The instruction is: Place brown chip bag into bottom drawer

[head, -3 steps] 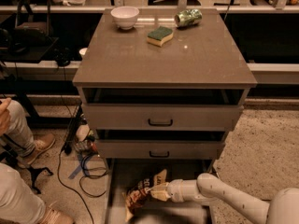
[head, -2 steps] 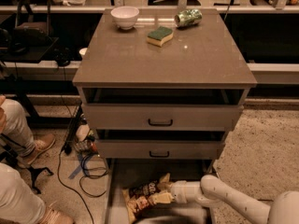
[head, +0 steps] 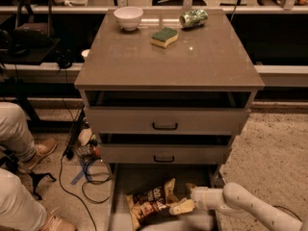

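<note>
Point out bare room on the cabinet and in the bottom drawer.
Cabinet top: bare from sponge to front edge; bowl, sponge and can crowd the back. Bottom drawer: bare floor strip behind the brown chip bag; bag and claw, at its right, crowd the front.

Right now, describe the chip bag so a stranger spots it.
At the foot of the grey cabinet, the bottom drawer stands open. The brown chip bag lies in it, the claw at its right edge. Crinkly, dark, white-lettered, unlike the green sponge on top.
</note>
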`<state>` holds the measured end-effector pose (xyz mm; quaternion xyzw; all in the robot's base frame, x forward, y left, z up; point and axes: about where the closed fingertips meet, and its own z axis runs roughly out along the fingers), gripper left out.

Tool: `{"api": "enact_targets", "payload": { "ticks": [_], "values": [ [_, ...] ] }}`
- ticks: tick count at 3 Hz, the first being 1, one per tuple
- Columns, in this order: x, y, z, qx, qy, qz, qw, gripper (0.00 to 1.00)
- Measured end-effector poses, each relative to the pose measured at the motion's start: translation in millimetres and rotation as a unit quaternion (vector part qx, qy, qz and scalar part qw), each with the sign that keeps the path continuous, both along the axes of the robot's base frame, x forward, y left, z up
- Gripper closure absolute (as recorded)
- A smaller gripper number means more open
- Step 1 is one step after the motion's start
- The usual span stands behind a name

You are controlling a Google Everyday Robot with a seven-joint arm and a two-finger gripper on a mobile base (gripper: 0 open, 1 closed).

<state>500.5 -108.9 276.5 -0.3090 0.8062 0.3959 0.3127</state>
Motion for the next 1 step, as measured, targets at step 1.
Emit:
{"api": "enact_targets", "payload": {
  "ticks": [1],
  "values": [
    [2.2,-45.4,28.4,-0.022,-0.014,-0.015,0.9996,0.00]
  ]
}}
